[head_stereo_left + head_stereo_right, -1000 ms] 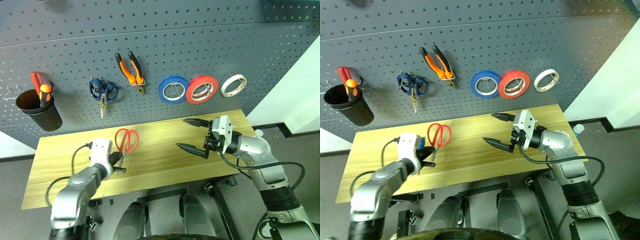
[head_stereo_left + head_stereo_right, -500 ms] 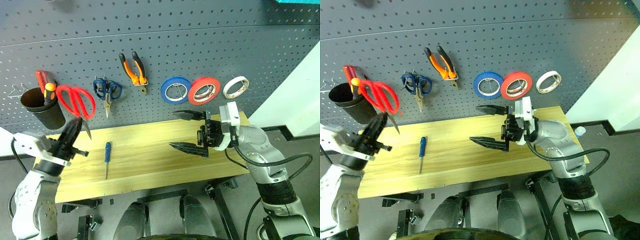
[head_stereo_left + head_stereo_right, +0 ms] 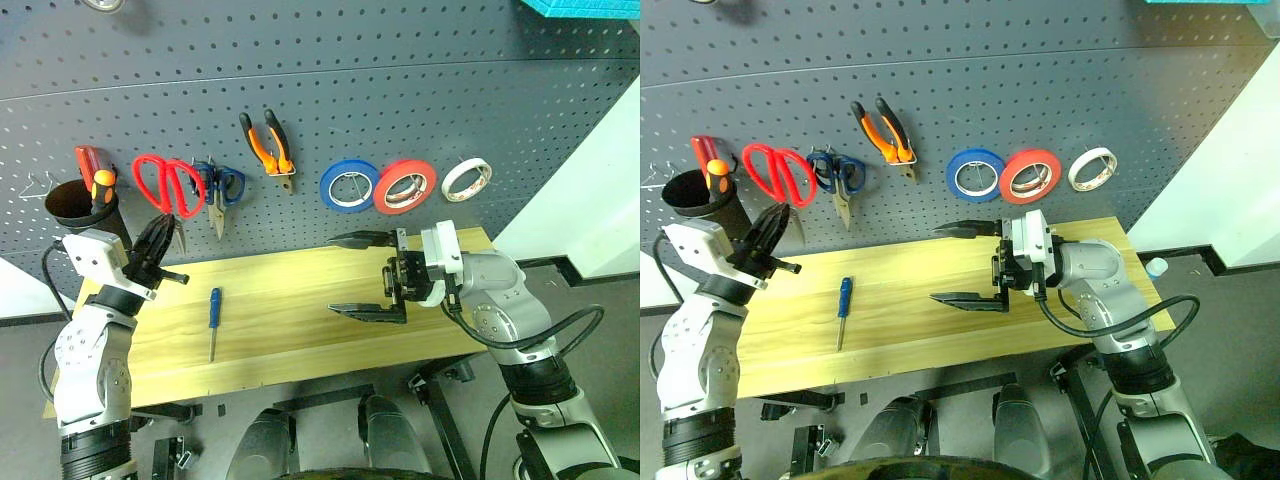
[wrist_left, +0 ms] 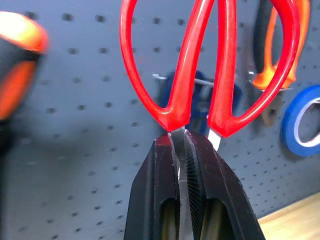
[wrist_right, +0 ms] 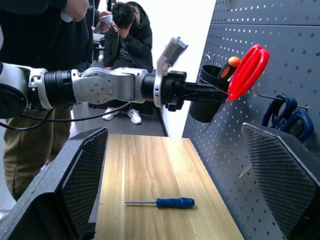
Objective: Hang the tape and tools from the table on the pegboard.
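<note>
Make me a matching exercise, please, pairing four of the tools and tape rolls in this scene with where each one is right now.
Things:
1. red-handled scissors
2. blue-handled screwdriver
3. pliers
4. whitish tape roll

Places:
A. lying flat on the table
B. hanging on the pegboard, to the right of the red roll
C. gripped by the blades in the left tool, handles raised against the pegboard
D. hanging on the pegboard between the blue-handled scissors and the blue roll

Pairs: 1-C, 2-A, 3-D, 4-B
</note>
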Robot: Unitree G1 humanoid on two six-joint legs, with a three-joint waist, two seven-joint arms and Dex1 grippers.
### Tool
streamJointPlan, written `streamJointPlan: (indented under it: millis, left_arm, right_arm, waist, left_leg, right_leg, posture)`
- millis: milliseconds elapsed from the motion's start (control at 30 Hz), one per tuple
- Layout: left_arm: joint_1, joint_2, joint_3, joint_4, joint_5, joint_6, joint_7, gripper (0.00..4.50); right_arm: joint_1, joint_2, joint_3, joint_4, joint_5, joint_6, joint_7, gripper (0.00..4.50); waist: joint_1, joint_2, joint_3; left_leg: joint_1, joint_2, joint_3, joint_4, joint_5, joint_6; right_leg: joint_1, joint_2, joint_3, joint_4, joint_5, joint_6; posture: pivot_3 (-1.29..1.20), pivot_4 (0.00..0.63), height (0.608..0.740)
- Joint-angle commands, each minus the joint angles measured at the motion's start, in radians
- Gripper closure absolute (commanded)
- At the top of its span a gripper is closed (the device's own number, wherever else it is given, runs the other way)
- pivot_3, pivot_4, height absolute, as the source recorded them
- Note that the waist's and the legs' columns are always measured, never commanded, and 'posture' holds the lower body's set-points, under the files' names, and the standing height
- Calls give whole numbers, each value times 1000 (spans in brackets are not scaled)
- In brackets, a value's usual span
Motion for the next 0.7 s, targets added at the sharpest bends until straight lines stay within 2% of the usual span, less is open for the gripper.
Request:
streamJointPlan:
  millis: [33,700]
  left_arm:
    - [-16,27,-16,14,30,-26,8,4483]
    - [-8,44,-10,40,53,-4,89,4483]
  right_arm:
    - [-19,7,-16,-5,-1,-25,-6,0]
    - [-7,-2,-16,31,-41,-63,-20,0]
  waist:
    - [-2,1,-2]
    - [0,1,-11]
  left_leg:
    - [0,0,0,0,0,0]
    - [1,0,0,0,0,0]
  right_leg:
    - [0,0,0,0,0,0]
    - [0,0,0,0,0,0]
  posture:
    - [-2,75,738]
    - [0,73,738]
